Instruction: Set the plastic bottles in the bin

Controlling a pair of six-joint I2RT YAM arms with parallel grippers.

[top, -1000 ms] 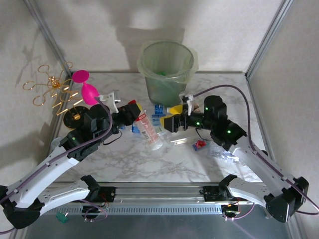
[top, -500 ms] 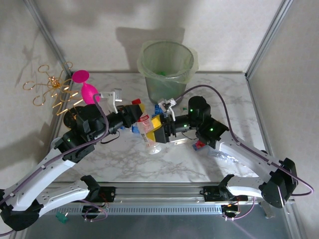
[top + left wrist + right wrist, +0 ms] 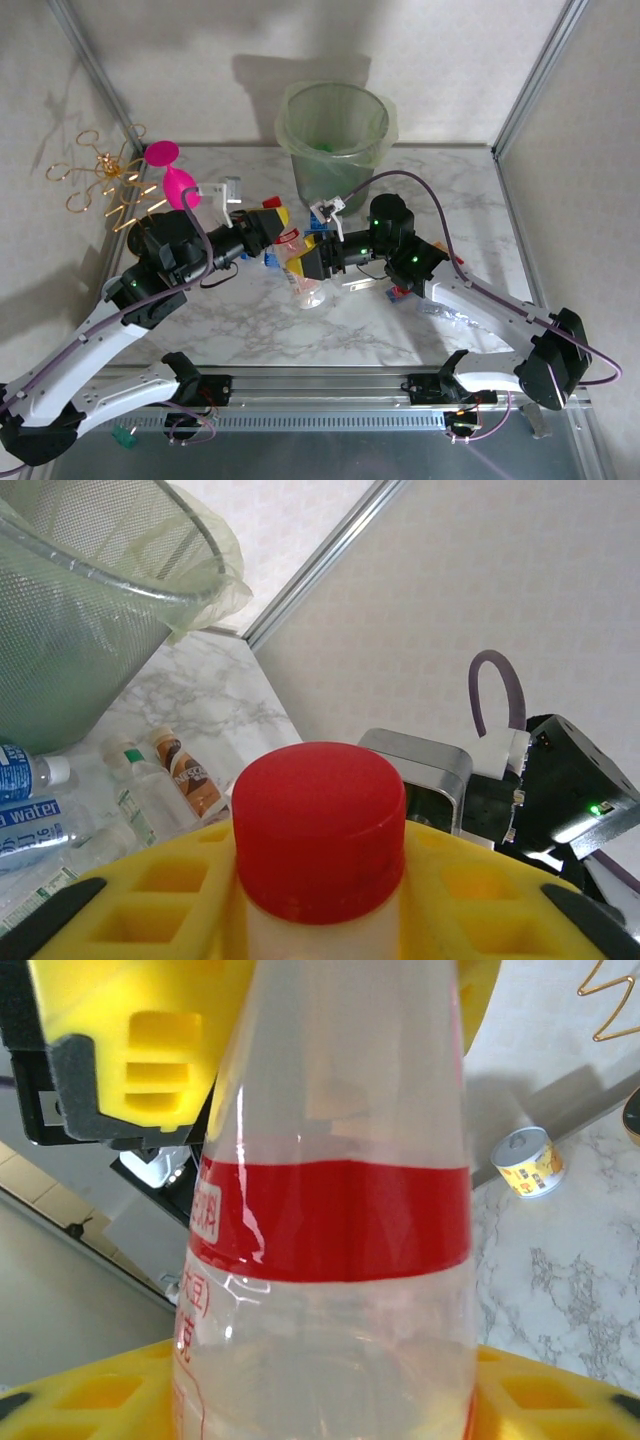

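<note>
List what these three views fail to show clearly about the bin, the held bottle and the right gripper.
Bin contents, top external: one green speck inside, too small to identify.
Red-capped bottle, left wrist: body cut off by the bottom edge.
Right gripper, right wrist: the bottle covers the contact, so whether the jaws press it is unclear.
Small can, right wrist: label too small to read.

Bin point(image 3: 322, 178): 1. Bottles point(image 3: 318, 830): at least 5 countable, heap partly hidden, total unclear. Pink ornament point(image 3: 172, 178), gold wire: 1. Small can point(image 3: 530, 1163): 1.
</note>
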